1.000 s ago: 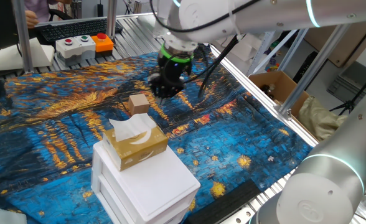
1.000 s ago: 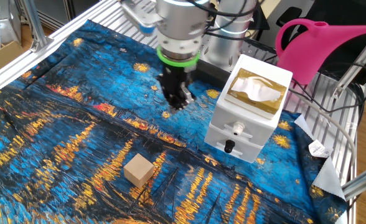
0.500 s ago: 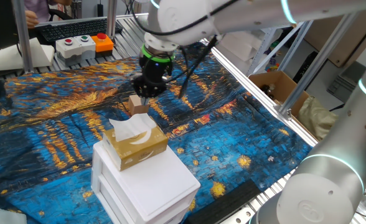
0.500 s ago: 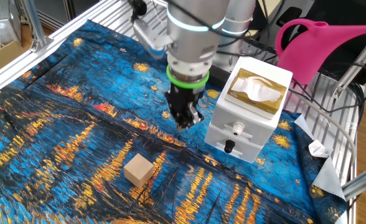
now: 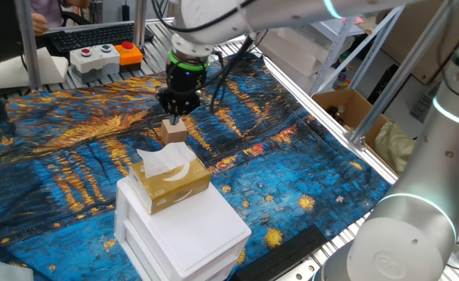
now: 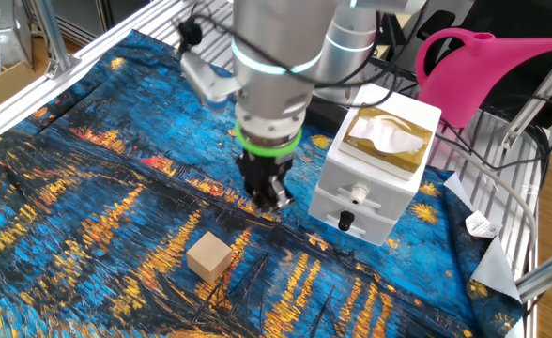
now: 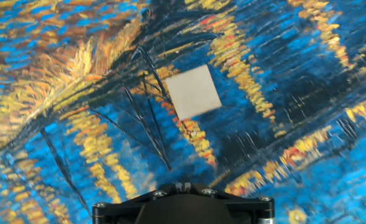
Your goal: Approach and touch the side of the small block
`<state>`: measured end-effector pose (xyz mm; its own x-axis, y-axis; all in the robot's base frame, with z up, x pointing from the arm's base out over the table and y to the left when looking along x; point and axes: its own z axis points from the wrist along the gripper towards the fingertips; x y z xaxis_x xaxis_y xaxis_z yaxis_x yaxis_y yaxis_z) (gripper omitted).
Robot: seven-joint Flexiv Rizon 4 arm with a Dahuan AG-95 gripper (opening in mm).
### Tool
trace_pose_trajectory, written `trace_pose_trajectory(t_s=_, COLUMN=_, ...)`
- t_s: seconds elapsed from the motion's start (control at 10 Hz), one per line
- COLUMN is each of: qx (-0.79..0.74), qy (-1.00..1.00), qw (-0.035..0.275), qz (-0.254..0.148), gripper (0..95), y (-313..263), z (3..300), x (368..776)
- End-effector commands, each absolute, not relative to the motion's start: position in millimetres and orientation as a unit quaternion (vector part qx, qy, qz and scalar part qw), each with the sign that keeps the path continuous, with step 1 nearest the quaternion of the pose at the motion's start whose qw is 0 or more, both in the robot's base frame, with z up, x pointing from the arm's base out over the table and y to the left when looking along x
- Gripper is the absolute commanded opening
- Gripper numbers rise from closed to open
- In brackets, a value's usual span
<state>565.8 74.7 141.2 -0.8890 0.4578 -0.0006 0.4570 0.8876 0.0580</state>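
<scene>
The small block (image 5: 173,131) is a plain tan cube on the blue and orange painted cloth (image 5: 73,156). It also shows in the other fixed view (image 6: 208,256) and in the hand view (image 7: 194,91). My gripper (image 5: 175,117) hangs with its fingers pointing down, just in front of and above the block. In the other fixed view my gripper (image 6: 271,197) is a short way from the block, above the cloth and not touching it. In the hand view the fingertips (image 7: 182,185) sit together, and the block lies ahead of them. The gripper is shut and empty.
A yellow-tan tissue box (image 5: 169,181) sits on stacked white boxes (image 5: 183,234) close beside the block. A pink watering can (image 6: 501,75) stands behind them. A button box (image 5: 104,55) and keyboard lie at the far edge. An open cardboard box (image 5: 346,109) stands off the right side.
My gripper has moved across the cloth toward the small block and now hangs close to it. The block has not moved.
</scene>
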Motion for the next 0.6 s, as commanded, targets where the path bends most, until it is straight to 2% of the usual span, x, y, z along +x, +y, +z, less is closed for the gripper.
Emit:
trace_pose_trajectory(t_s=0.1, qx=0.238, qy=0.971, qw=0.007, qz=0.027, gripper=0.0, y=74.3, z=136.5, x=570.0)
trace_pose_trajectory(t_s=0.6, qx=0.241, qy=0.970, qw=0.000, qz=0.030, gripper=0.0, y=73.8, z=133.7, x=576.0)
